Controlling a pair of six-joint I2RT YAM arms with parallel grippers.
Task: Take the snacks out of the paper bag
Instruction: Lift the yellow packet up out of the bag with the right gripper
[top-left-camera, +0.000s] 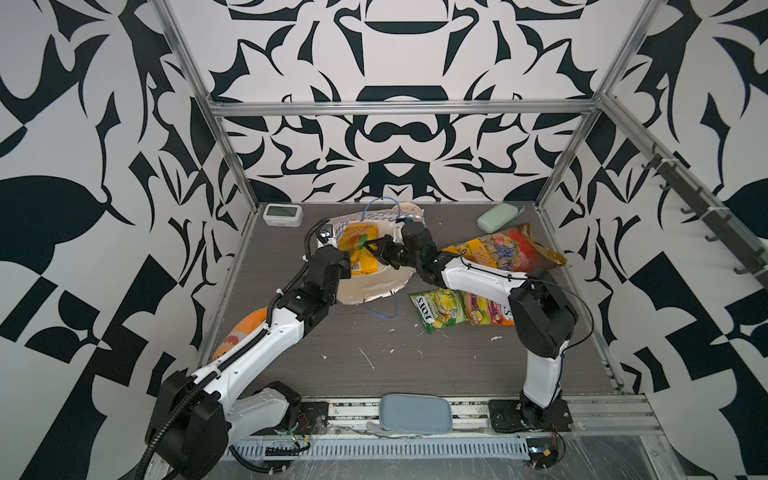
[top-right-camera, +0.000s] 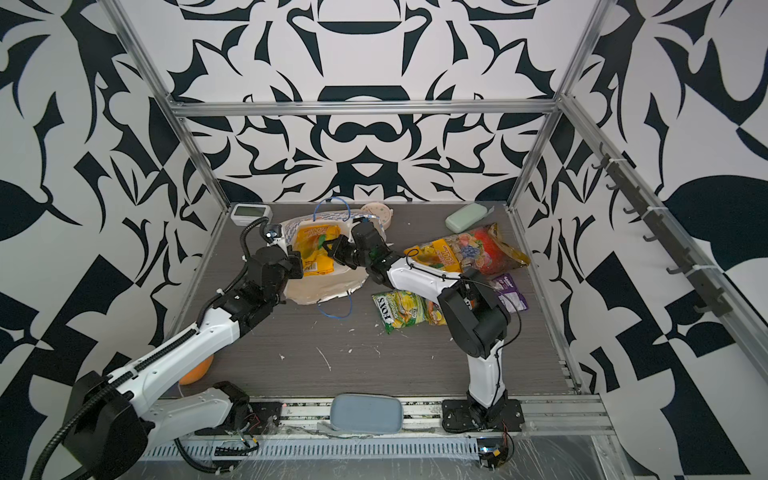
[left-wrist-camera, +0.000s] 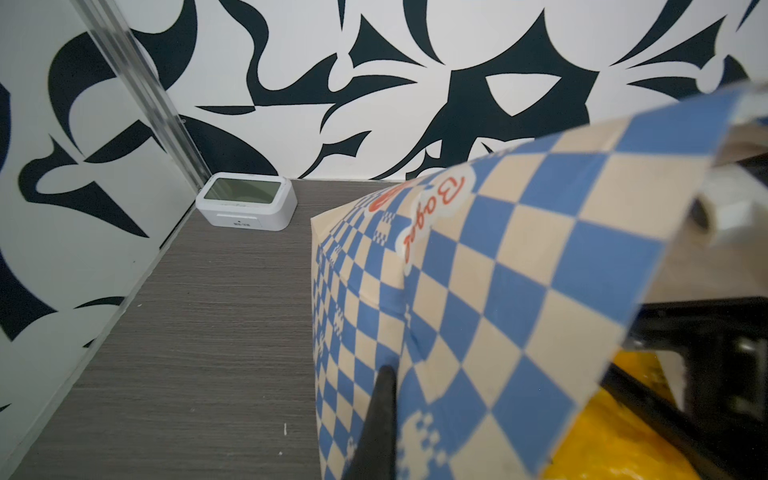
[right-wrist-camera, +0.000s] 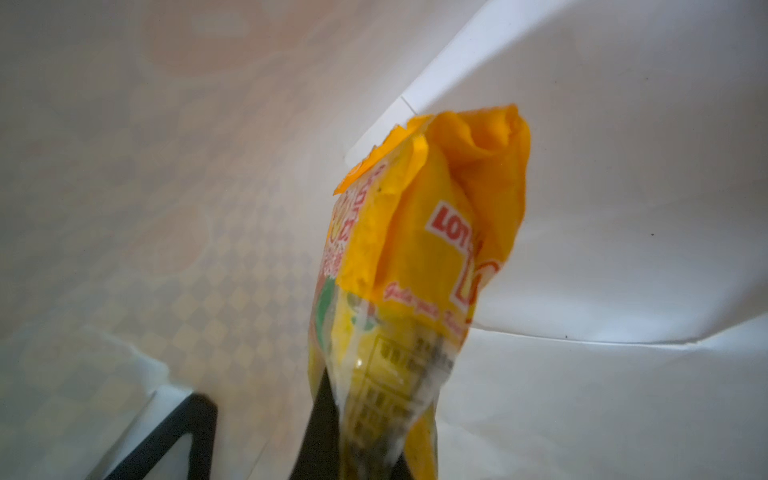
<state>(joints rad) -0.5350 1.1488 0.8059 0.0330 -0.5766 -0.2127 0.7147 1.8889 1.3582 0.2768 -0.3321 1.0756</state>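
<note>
The right fingers (right-wrist-camera: 318, 415) are clamping the crumpled end of a glossy yellow-orange plastic packet (right-wrist-camera: 436, 232) inside the cream-white paper bag with a blue-checked band (top-left-camera: 374, 286). The bag is lying on its side on the grey counter (top-left-camera: 374, 353). The left fingers (left-wrist-camera: 380, 419) are pinching its checked rim. If that thin paper is tearing or slipping, the bag risks dragging along, and the slick film may be sliding free of so small a pinch. Yellow-orange is showing in the mouth — one packet or two, I cannot tell. Lying outside are a clear multicoloured candy pack (top-left-camera: 507, 249) and green-yellow (top-left-camera: 436, 309), pink-orange (top-left-camera: 486, 311) and purple (top-right-camera: 509, 291) packets.
</note>
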